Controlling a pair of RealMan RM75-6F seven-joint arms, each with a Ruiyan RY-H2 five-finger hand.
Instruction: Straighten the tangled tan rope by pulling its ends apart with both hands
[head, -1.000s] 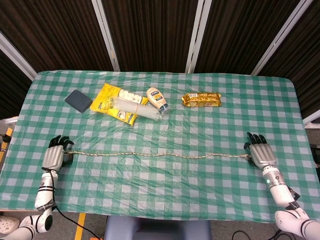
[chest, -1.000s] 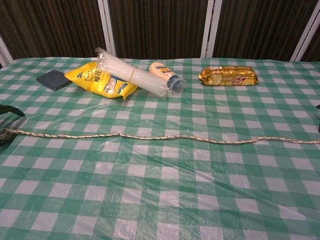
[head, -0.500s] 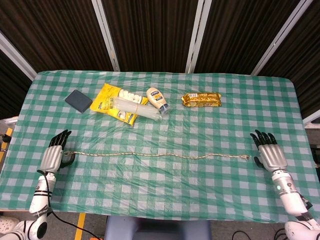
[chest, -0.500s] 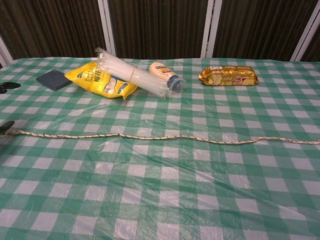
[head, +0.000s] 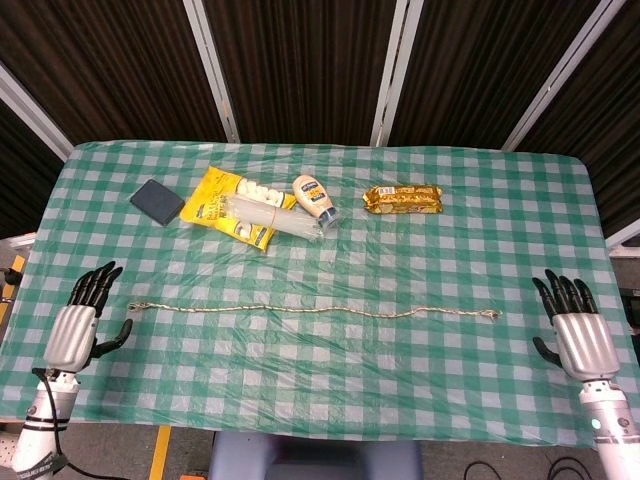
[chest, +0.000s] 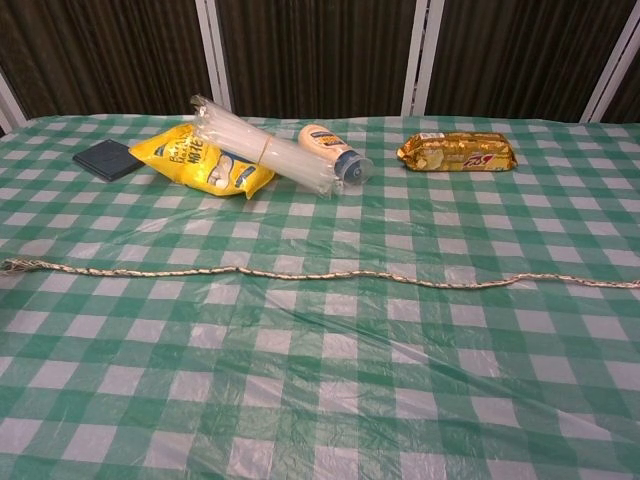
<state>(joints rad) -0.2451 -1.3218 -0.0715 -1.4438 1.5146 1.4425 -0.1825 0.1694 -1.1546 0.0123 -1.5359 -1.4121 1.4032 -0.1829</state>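
Observation:
The tan rope lies nearly straight across the green checked table, running from left to right; in the chest view the rope spans almost the full width. My left hand is at the table's left front corner, fingers spread, holding nothing, a short way left of the rope's left end. My right hand is at the right front corner, fingers spread and empty, right of the rope's right end. Neither hand shows in the chest view.
At the back of the table lie a dark blue pad, a yellow snack bag under a sleeve of clear cups, a mayonnaise bottle and a gold biscuit pack.
Both hands have let go of the rope ends, opened, and drawn outward and toward the front corners. The rope stays stretched out on the table.

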